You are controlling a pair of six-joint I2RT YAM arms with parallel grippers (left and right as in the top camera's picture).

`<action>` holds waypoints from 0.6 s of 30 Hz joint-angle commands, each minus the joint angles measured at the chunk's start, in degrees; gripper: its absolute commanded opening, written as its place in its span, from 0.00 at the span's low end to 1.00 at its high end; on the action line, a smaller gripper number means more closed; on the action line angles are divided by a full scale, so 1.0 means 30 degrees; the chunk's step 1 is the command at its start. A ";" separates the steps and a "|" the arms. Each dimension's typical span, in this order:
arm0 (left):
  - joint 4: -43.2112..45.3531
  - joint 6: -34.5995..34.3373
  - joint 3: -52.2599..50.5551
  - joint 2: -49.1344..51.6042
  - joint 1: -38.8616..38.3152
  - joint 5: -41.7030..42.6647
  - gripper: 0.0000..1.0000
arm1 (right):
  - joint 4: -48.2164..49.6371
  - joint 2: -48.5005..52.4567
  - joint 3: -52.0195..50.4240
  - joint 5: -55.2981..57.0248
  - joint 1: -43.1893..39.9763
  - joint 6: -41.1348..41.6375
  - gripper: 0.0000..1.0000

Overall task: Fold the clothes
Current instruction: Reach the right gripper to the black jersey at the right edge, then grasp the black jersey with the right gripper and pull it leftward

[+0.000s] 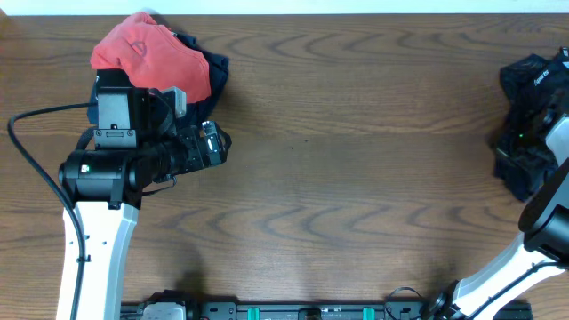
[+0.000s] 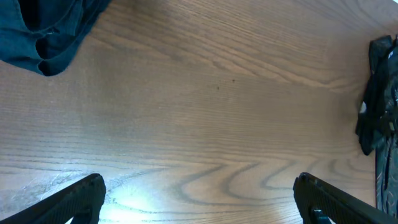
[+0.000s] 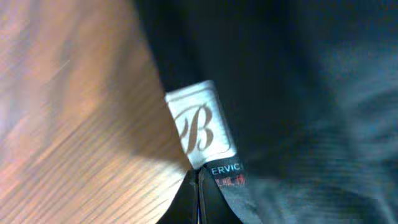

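Observation:
The clothes [image 1: 526,89], a black jersey, lie crumpled at the table's far right edge; they also show at the right of the left wrist view [image 2: 380,99]. My right gripper [image 3: 200,173] is shut at the jersey's edge, its fingertips meeting just under a white label [image 3: 199,124] with a brown letter B. Black cloth [image 3: 298,93] fills the right side of the right wrist view and lies over one finger. My left gripper [image 2: 199,186] stands wide open above bare wood at the left of the table [image 1: 213,142], with nothing between its fingers [image 2: 81,199].
A coral-red garment [image 1: 147,53] lies on a navy garment [image 1: 213,71] at the back left, just behind the left arm. The navy cloth [image 2: 43,31] shows in the left wrist view's top left corner. Brown wooden tabletop [image 1: 356,160] spans the middle.

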 commanded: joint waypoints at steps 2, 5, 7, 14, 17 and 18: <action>-0.0036 0.0197 0.0444 -0.0015 -0.0095 -0.0087 0.98 | -0.0896 -0.1355 -0.0444 -0.3759 0.1734 -0.0714 0.01; -0.0029 0.0197 0.0444 -0.0015 -0.0095 -0.0080 0.98 | -0.1661 -0.2339 -0.0444 -0.4138 0.3461 -0.0707 0.01; -0.0029 0.0197 0.0444 -0.0022 -0.0095 -0.0080 0.98 | -0.2091 -0.2790 -0.0444 -0.4226 0.4823 -0.0634 0.01; -0.0036 0.0189 0.0444 -0.0408 -0.0095 0.0080 0.98 | -0.2849 -0.3060 -0.0444 -0.1894 1.0338 0.0663 0.01; -0.0270 0.0197 0.0444 -0.0707 -0.0095 0.0838 0.98 | -0.2433 -0.3060 -0.0444 0.1115 1.0746 0.2841 0.09; -0.0459 0.0204 0.0444 -0.0816 -0.0095 0.0925 0.98 | -0.2288 -0.3060 -0.0444 0.1617 1.0484 0.2892 0.29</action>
